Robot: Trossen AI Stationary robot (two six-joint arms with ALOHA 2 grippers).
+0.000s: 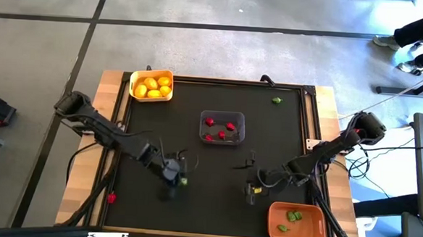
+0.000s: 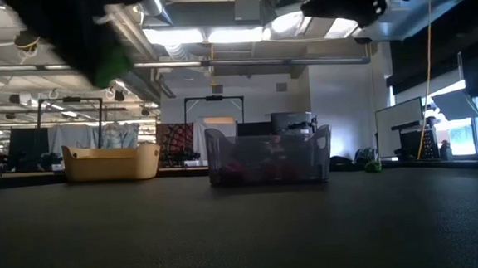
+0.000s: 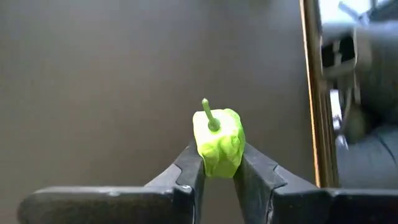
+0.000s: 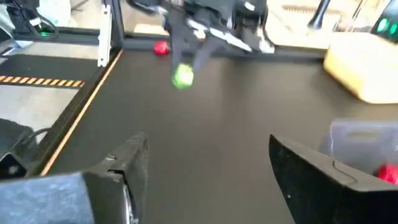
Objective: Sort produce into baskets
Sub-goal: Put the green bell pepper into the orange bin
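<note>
My left gripper [image 1: 179,176] is shut on a small green pepper [image 3: 217,140] above the black mat's near left part; the right wrist view shows the same pepper [image 4: 182,76]. My right gripper [image 4: 208,149] stands open near the mat's near right part [image 1: 249,182], holding nothing. The yellow basket [image 1: 151,85] with lemons sits at the far left corner. The clear basket [image 1: 222,128] with red pieces is in the middle. The orange basket [image 1: 295,221] with green pieces is at the near right corner. Another green piece [image 1: 276,100] lies at the far right. My left gripper pinches the green pepper by its two sides, at the end away from the stem [image 3: 219,163], between its two fingertips [image 3: 191,163]. The fingers slant downward. The pepper is lifted clear of the mat, its stem [image 3: 208,115] pointing away from the fingers.
A red piece [image 1: 111,197] lies on the mat just inside its left edge, near the front. Bare mat stretches between the clear basket and the near edge. A raised frame runs round the mat.
</note>
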